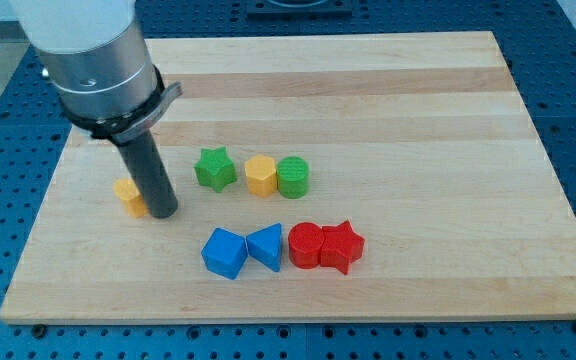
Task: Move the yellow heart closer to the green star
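The yellow heart (pixel 129 196) lies at the view's left on the wooden board (pixel 418 100), partly hidden behind my rod. My tip (pixel 164 214) stands on the board touching the heart's right side. The green star (pixel 214 168) lies to the right of the tip and a little higher in the view, a short gap away from it. The heart and the star are apart, with the rod between them.
A yellow hexagon (pixel 260 175) and a green cylinder (pixel 293 177) sit in a row right of the green star. Below them lie a blue cube (pixel 225 252), a blue triangle (pixel 266 246), a red cylinder (pixel 306 245) and a red star (pixel 343 246).
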